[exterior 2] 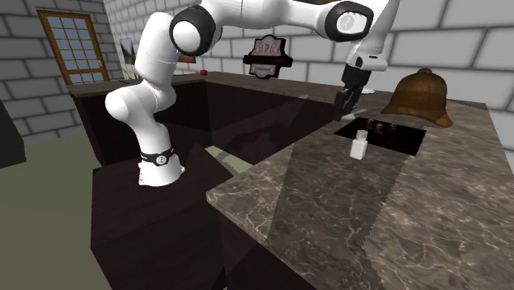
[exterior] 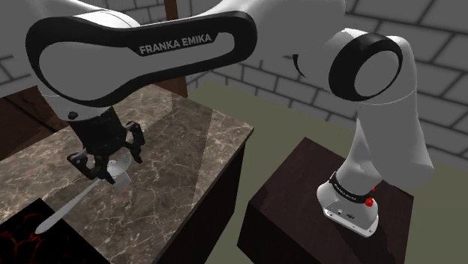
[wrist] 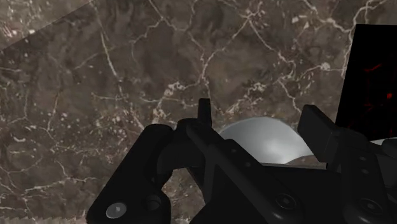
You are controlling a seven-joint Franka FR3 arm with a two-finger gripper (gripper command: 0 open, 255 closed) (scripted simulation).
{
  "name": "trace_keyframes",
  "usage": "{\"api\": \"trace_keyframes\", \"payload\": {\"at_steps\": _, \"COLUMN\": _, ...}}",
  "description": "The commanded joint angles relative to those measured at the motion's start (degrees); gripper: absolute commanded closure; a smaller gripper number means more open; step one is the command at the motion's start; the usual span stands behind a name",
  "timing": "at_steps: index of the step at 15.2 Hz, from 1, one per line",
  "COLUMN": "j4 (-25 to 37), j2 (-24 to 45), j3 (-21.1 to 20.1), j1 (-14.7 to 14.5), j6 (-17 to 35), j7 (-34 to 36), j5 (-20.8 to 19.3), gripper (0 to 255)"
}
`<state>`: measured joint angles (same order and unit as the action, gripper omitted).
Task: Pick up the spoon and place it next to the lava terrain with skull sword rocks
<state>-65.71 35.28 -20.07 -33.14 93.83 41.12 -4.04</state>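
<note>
The white arm (exterior: pixel 150 45) reaches over the marble counter (exterior: pixel 187 150), on which the black, red-cracked terrain (exterior: pixel 22 236) lies. The gripper (exterior: pixel 107 161) hangs with fingers parted just above the spoon (wrist: pixel 270 140). The spoon's bowl is beneath them, its handle pointing toward the terrain's edge.

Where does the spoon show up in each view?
Shoulder view: pale grey spoon, lower left, bowl beneath the black hand.
Second exterior view: right of centre, beside the black terrain tile.
Wrist view: its rounded bowl between the hand's fingers.
Shared landmark: the black terrain tile.
</note>
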Motion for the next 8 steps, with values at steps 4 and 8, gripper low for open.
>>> {"api": "trace_keyframes", "payload": {"at_steps": 4, "j4": 16.9, "j2": 10.4, "j3": 0.4, "j1": -6.4, "j6": -6.1, "j7": 3.6, "j5": -2.2, "gripper": 255}}
{"api": "trace_keyframes", "payload": {"at_steps": 8, "j4": 12.0, "j2": 9.4, "j3": 0.3, "j1": -5.6, "j6": -2.2, "j7": 3.5, "j5": -2.0, "gripper": 255}}
